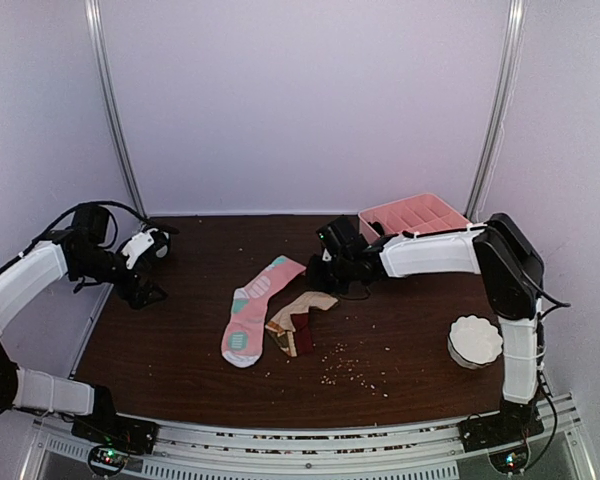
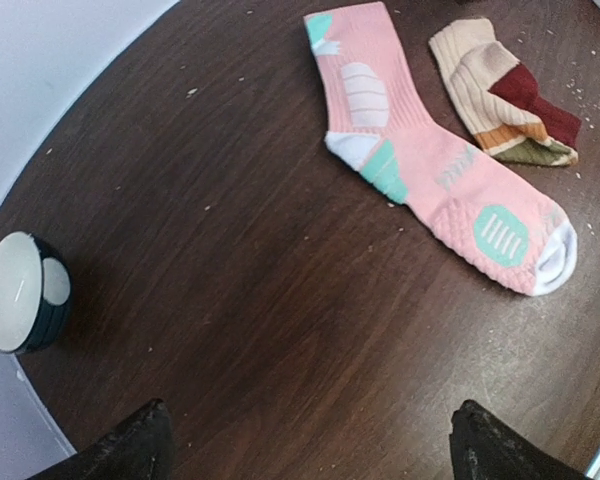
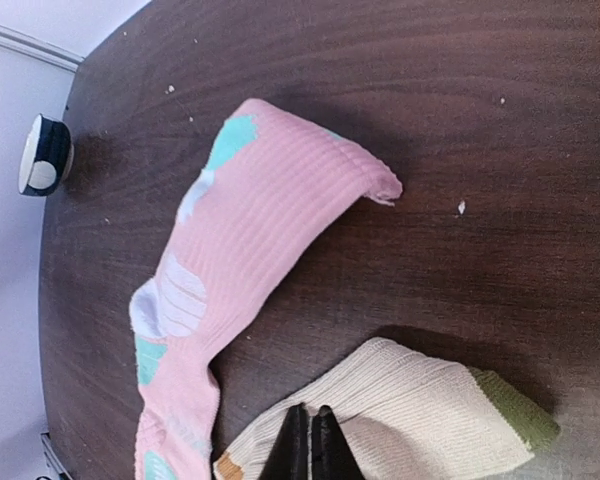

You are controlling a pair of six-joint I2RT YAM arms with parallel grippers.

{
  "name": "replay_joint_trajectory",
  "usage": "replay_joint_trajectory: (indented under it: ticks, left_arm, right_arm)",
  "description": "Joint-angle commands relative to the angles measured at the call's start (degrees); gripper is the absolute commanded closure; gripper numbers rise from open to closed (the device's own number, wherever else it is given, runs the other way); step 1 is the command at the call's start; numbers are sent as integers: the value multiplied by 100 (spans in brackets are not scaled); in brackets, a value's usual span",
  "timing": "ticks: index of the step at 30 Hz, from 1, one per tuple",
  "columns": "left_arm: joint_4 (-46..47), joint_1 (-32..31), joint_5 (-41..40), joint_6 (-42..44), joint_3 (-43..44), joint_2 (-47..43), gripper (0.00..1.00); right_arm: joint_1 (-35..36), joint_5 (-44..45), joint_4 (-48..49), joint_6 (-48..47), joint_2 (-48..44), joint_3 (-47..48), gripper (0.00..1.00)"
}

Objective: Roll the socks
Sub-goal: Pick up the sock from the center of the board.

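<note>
Over the pale ribbed cuff of the beige sock [image 3: 410,410], the right claw [image 3: 309,418] shows at the bottom middle of its wrist view with both fingers pressed together. No fabric shows between them, so I cannot tell whether they pinch the cuff or only meet above it. Aiming at the cuff makes sense as a place to start a roll, since it is a free end. The sock lies near the centre of the counter [image 1: 180,340], bunched, with its maroon and brown parts doubled over, so it probably needs straightening first.

The pink sock [image 1: 252,310] lies flat just beside it. It runs diagonally, cuff toward the upper right and toe toward the lower left of the top view, and nothing touches it.

The left claw [image 2: 310,412] is spread wide and empty at the left of the top view, well apart from both socks. It seems to be parked clear of the right arm's work.
</note>
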Motion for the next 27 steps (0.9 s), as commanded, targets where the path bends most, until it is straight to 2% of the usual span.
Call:
replay_joint_trajectory:
  ticks: [1,3,5,7,9,15,23,25,27]
  left_arm:
    - [-43,-537,-15,276,116,242,2]
    - [-38,-721,13,246,206,449,2]
    - [-38,-883,3,247,316,671,2]
    - [-4,-1059,-97,266,432,913,2]
    - [7,-1200,-187,267,573,1148,2]
    - [-28,-1305,-236,38,788,1474,2]
    - [-256,-1305,-591,44,677,1310,2]
    - [-263,-1298,-668,2,631,1256,2]
    - [-281,-1304,-709,-6,601,1205,2]
  right_arm:
    - [187,102,-166,-403,-699,-324,82]
    - [397,351,-240,-643,-903,-682,72]
    - [571,348,121,-749,-1156,-1353,59]
    - [730,325,505,-809,-1374,-1984,55]
    - [844,115,804,-874,-1430,-2393,54]
    - [1187,-109,883,-1129,-1179,-2456,59]
    - [1294,-104,430,-1334,-682,-1751,69]
    - [1297,-84,356,-1333,-588,-1673,75]
    - [1295,-36,304,-1342,-572,-1650,88]
